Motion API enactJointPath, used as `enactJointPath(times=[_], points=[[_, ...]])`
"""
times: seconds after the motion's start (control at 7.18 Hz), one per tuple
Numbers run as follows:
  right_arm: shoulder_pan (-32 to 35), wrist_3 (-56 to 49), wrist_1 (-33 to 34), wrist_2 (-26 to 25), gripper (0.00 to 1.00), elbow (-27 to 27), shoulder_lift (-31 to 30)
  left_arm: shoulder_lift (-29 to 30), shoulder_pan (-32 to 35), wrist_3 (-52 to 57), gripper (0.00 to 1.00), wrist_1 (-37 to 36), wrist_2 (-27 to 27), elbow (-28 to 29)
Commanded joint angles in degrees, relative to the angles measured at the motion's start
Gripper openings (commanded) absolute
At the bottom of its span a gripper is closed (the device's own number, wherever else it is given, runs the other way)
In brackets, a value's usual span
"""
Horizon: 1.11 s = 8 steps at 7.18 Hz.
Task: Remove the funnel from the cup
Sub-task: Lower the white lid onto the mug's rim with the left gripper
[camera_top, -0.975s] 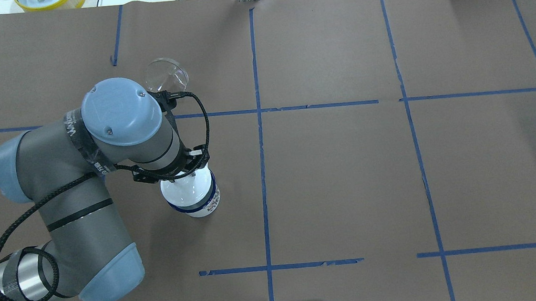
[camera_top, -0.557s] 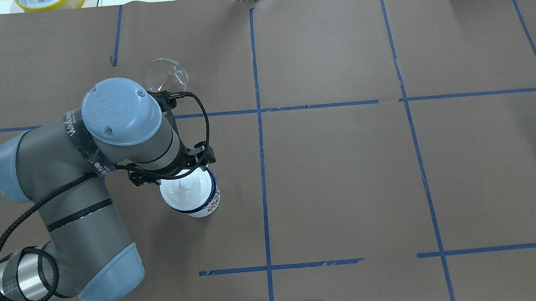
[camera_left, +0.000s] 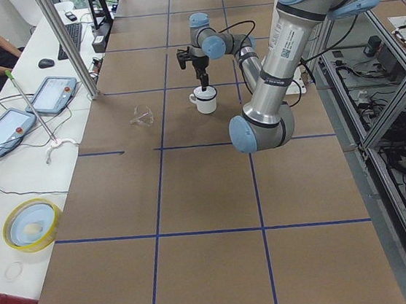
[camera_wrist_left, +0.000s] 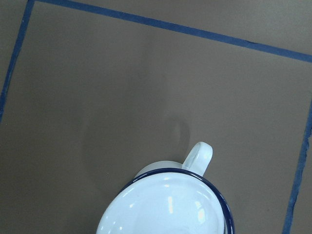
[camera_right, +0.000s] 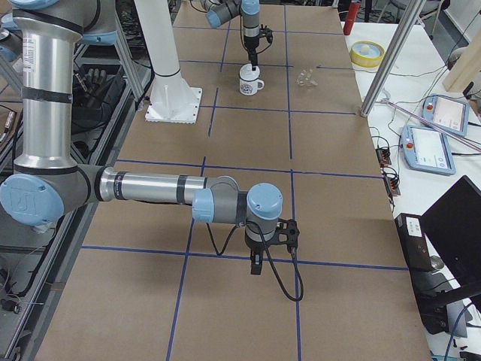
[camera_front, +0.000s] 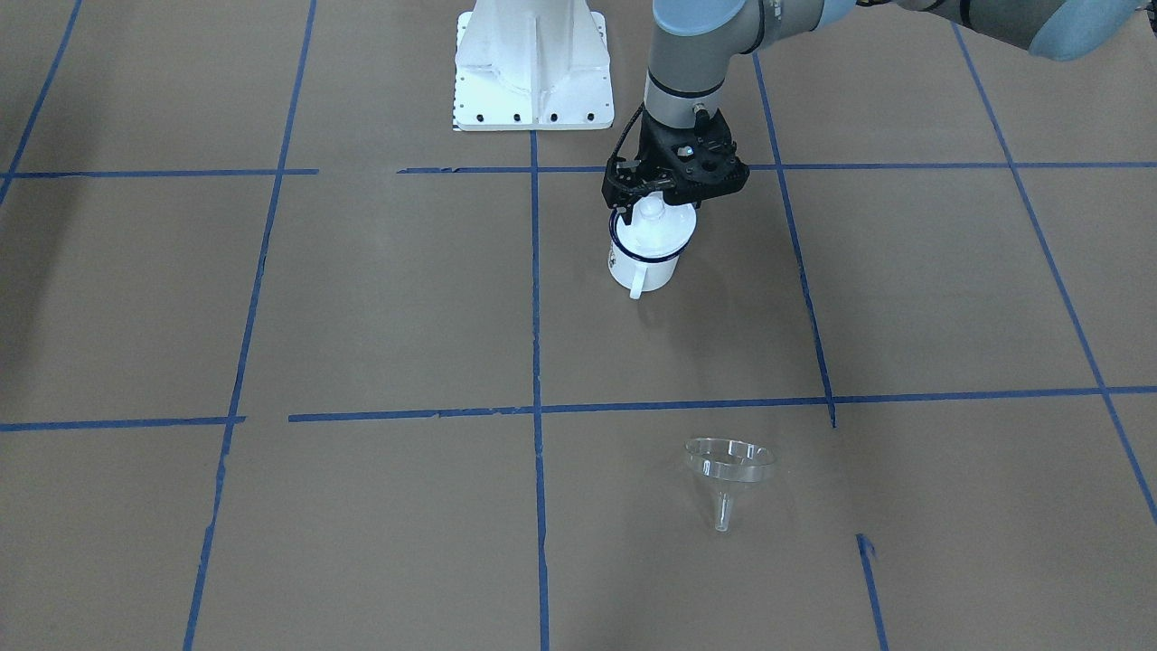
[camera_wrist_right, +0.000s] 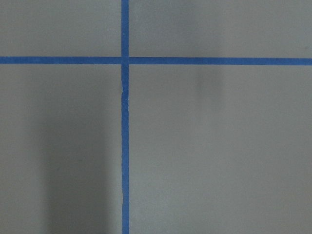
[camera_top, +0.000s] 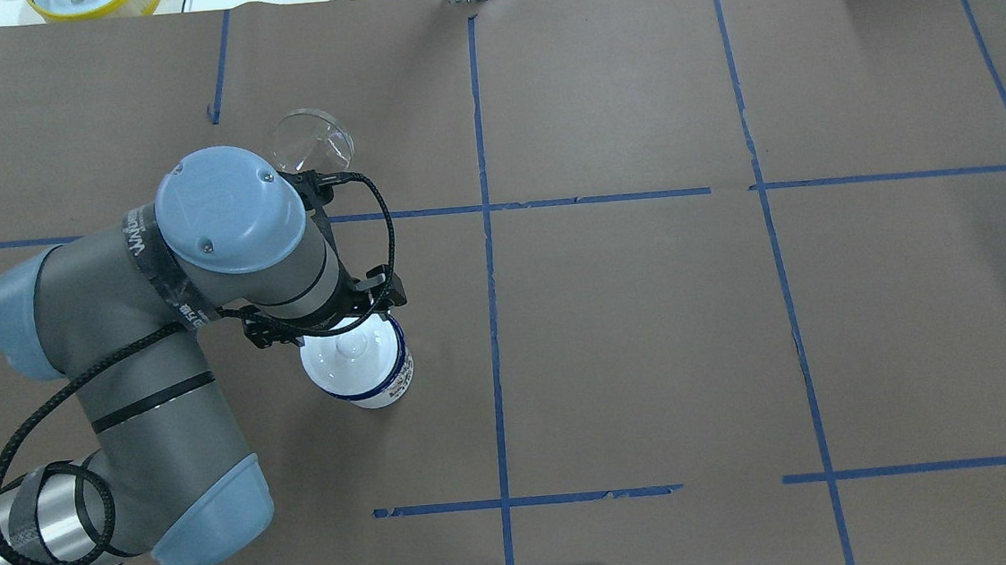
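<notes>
The left claw (camera_front: 654, 192) hangs straight down over the cup (camera_front: 644, 264), its black fingers right at the knob of a white lid (camera_front: 658, 233) that covers the cup's mouth. From the front the knob shows just under the claw. The claw stands wide open, but I cannot tell whether its fingers touch the knob. The left wrist view looks down past the claw and shows no fingers, only the lid's near edge (camera_wrist_left: 165, 209), the dark blue rim and the white handle (camera_wrist_left: 199, 157).

The cup stands upright on the brown papered surface (camera_front: 362, 298), inside a square of blue tape lines, left of the centre line as the robot sees it. Its handle points to the far side, away from the robot's base.

The funnel (camera_front: 729, 463) is out of the cup. It lies on the surface farther from the robot, across a blue tape line and well apart from the cup. In the front view its bowl is tipped, the short spout pointing away from the robot.

The right claw (camera_right: 255, 265) hovers above the surface at the right end, far from both things. Its opening cannot be told.
</notes>
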<state>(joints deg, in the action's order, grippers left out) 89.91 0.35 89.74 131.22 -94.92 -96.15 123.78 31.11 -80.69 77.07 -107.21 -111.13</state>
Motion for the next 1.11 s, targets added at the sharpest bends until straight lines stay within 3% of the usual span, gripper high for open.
enactJointPath(times=[0.0,0.98], points=[[0.0,0.0,0.0,0.0,1.00,0.0,0.0,-0.2,0.1,0.0,1.00,4.4,0.0,2.7],[0.0,0.0,0.0,0.0,1.00,0.0,0.0,-1.8,0.3,1.8,1.00,6.5,-0.2,2.8]])
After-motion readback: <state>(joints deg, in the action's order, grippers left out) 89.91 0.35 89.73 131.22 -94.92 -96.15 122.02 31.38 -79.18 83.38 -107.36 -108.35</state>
